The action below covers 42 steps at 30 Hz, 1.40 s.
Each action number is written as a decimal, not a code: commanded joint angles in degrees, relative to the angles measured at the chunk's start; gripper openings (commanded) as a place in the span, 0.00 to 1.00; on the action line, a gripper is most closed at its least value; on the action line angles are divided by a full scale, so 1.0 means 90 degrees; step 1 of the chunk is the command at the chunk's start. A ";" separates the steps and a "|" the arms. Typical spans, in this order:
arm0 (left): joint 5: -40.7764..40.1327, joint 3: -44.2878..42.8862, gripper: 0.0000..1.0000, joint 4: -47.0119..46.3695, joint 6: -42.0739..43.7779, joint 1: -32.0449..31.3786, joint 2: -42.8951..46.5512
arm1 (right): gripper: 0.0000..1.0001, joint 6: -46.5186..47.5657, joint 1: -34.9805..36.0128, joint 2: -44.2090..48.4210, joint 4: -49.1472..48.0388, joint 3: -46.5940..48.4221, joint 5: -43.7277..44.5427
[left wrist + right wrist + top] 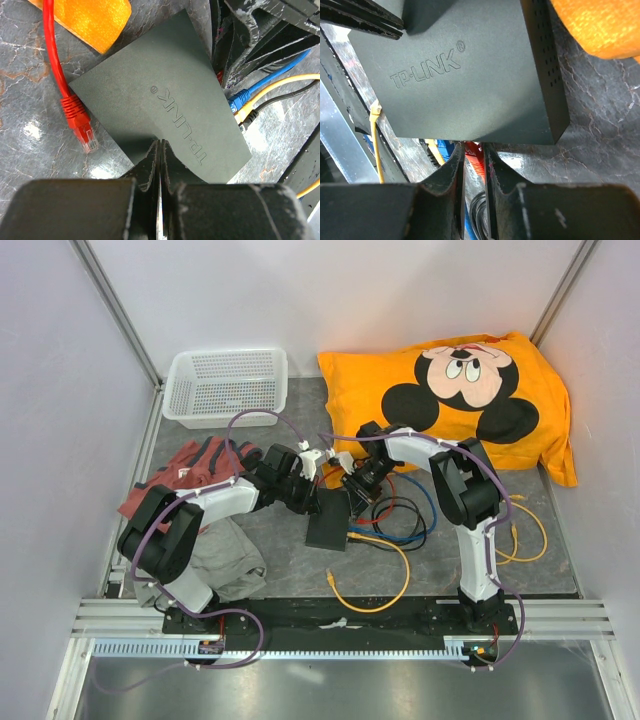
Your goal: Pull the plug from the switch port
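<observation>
Right claw (474, 150) pinches red plug (475, 161) at flat, matte-black switch (470, 75).

The black switch (145, 85) is showing raised TP-LINK lettering (182, 125) with a small ® mark on its top, running diagonally through the middle of the left wrist view and sitting upper left in the right wrist view.

a: do the switch (470, 70) ports show?
b: no, they sit behind the right gripper (474, 149). only a sliver of the red plug (476, 159) shows between its fingers.
a: from above?
b: too small.
</observation>
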State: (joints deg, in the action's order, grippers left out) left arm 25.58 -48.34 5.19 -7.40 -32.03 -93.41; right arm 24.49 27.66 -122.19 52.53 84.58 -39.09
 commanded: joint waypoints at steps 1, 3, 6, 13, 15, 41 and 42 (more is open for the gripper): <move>-0.0294 0.0127 0.02 -0.0040 0.0041 -0.0054 -0.0168 | 0.02 0.0716 -0.0056 -0.0495 -0.1042 -0.0091 0.2517; -0.0284 0.0117 0.02 -0.0040 0.0041 -0.0054 -0.0168 | 0.02 0.0697 -0.0056 -0.0534 -0.0984 0.0016 0.2459; -0.0284 0.0117 0.01 -0.0049 0.0050 -0.0054 -0.0178 | 0.02 0.0619 -0.0056 -0.0612 -0.0974 0.0143 0.2381; -0.0284 0.0097 0.01 -0.0088 0.0041 -0.0054 -0.0246 | 0.00 0.0531 -0.0056 -0.0584 -0.0954 0.0261 0.2380; -0.0284 0.0068 0.02 -0.0088 0.0051 -0.0064 -0.0276 | 0.00 0.0550 -0.0046 -0.0554 -0.0954 0.0251 0.2400; -0.0382 0.0107 0.02 -0.0118 0.0148 -0.0064 -0.0139 | 0.00 0.0912 0.0130 -0.0505 -0.0877 0.0446 0.3210; -0.0391 0.0117 0.02 -0.0127 0.0148 -0.0064 -0.0130 | 0.00 0.0912 0.0130 -0.0467 -0.0837 0.0495 0.3220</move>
State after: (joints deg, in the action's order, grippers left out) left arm 25.30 -48.34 2.98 -7.38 -32.38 -94.13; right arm 26.85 29.91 -122.80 56.12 88.86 -29.95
